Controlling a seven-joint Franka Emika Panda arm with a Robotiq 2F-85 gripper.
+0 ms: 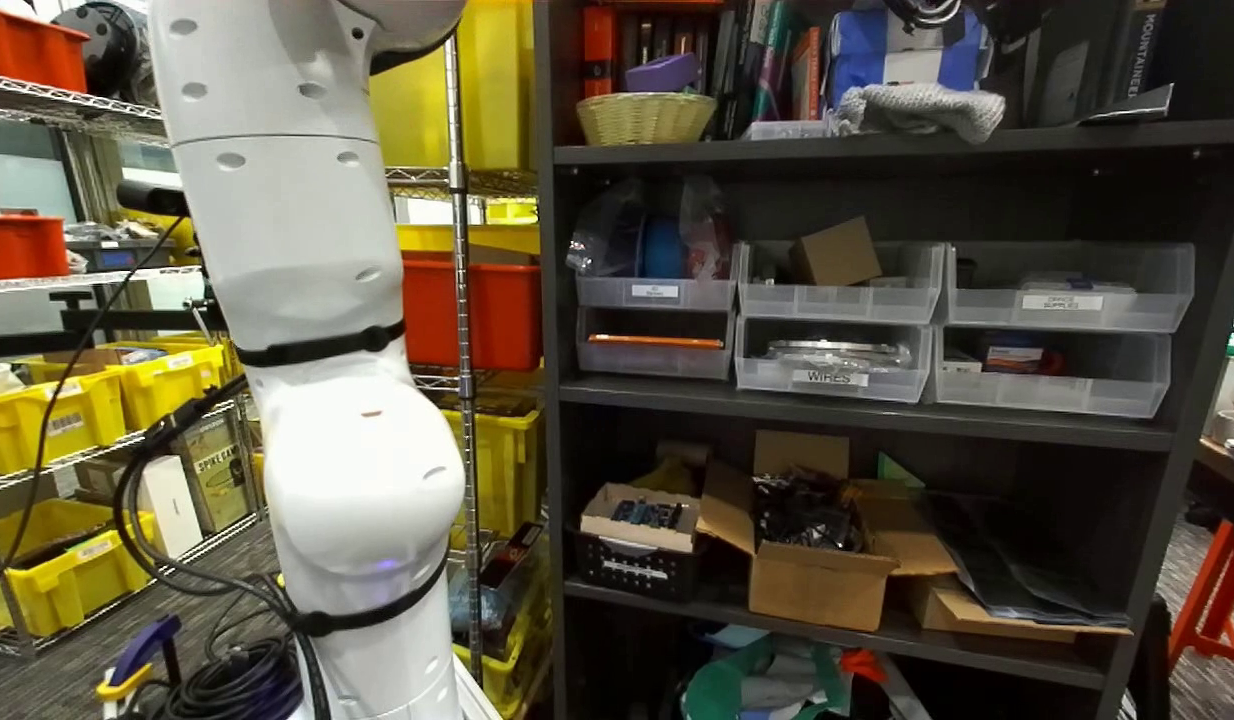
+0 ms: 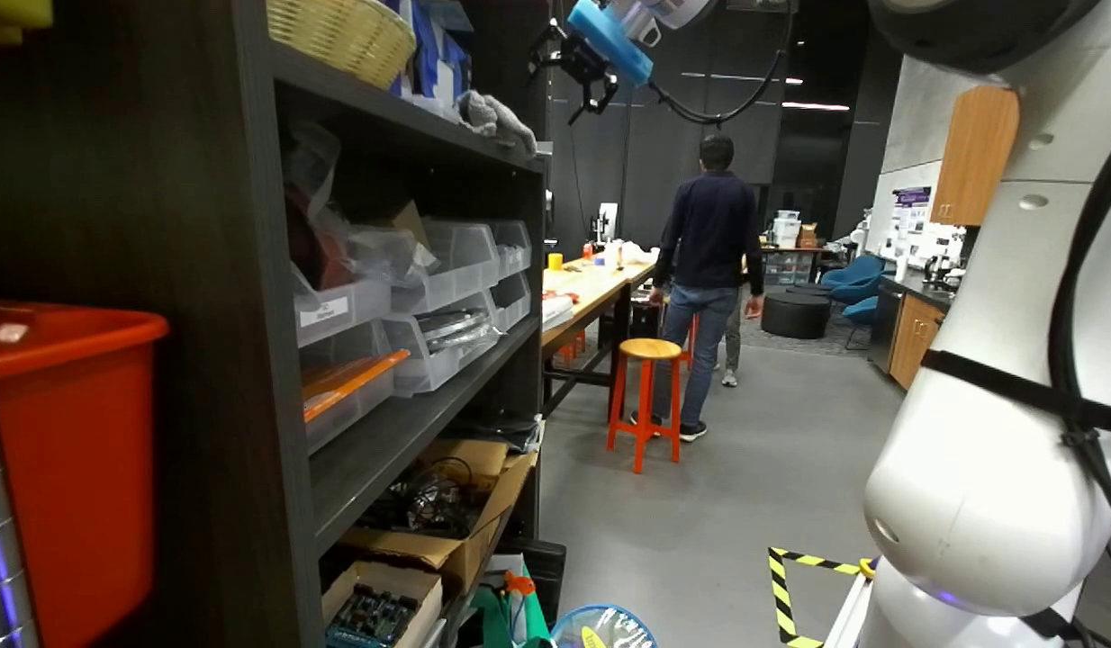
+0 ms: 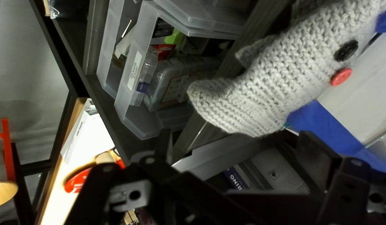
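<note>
The coarse grey knit point(image 3: 274, 73), with black and red buttons point(image 3: 341, 77), overhangs the front edge of the top shelf near the spread pincer point(image 3: 238, 140).

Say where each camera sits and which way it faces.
In an exterior view, the camera stands before the dark shelf unit, facing it; the white arm stands at left.
In an exterior view, it looks along the shelf unit's front from one end, toward a person; arm at right, end effector at top.
Wrist view: mounted on the arm, looking past the end effector, along the bottom, at a grey knitted item.
Both exterior views share the shelf unit, arm and wicker basket.
</note>
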